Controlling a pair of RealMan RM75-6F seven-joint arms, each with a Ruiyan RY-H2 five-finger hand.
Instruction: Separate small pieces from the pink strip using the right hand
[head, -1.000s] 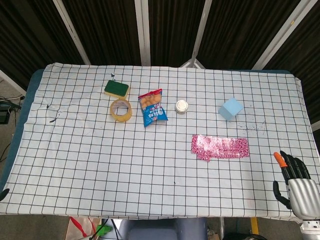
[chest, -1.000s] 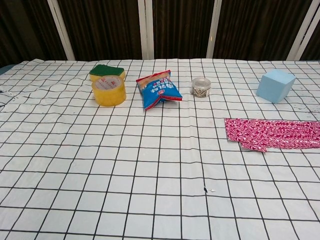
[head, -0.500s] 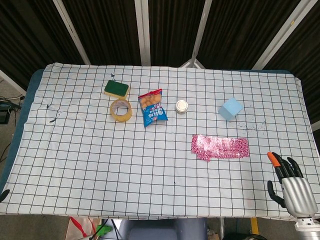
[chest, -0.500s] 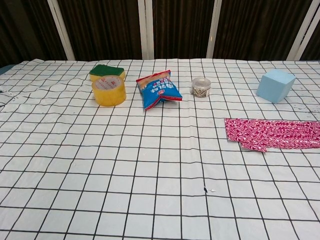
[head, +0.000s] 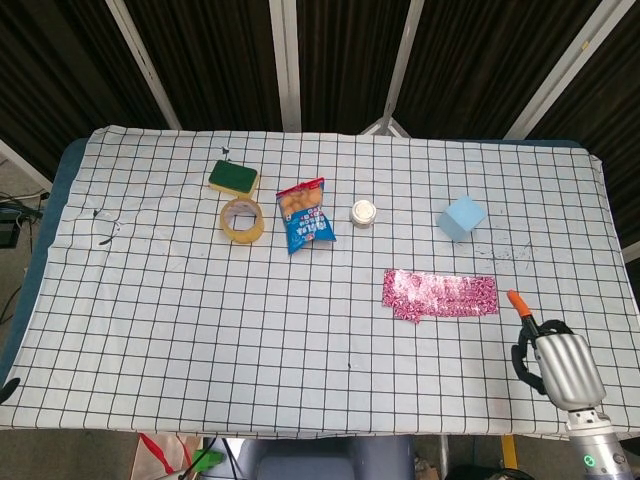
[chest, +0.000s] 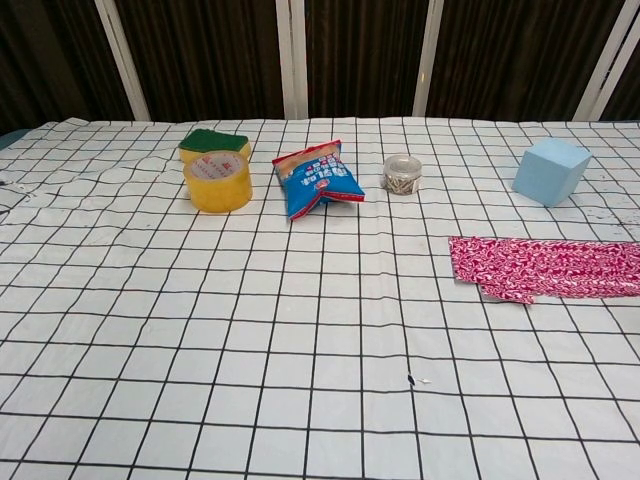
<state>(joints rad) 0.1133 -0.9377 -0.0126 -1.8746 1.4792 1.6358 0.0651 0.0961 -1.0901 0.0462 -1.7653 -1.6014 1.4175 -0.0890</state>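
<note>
Right hand (head: 552, 358) sits low at the right edge of the table, seen in head view only, back of the hand facing up. One finger w/ an orange tip pointing up toward the pink strip (head: 440, 294), tip just right of the strip's right end, not touching. Other fingers look curled under; thumb on the left side. Nothing in the hand. Can't tell how tight the curl is.

Left hand: only a small dark bit at the far bottom-left corner of head view, too little to tell what the fingers do.

Things, left to right on the white cloth w/ black squares (head: 200, 330):
- Green and yellow sponge (head: 233, 178), flat, near the back left.
- Yellow tape roll (head: 242, 219), just in front of the sponge; in chest view they look like they touch.
- Blue snack bag (head: 305, 215) w/ a red top, lying flat, right of the tape.
- Small round pot (head: 364, 212), clear sides in chest view, full of small thin bits, too small to tell what.
- Pink strip lies flat, long way left to right, on the right half of the table; a short bit hangs lower at its left end.
- Light blue block (head: 461, 218), behind the strip, well apart from it.
</note>
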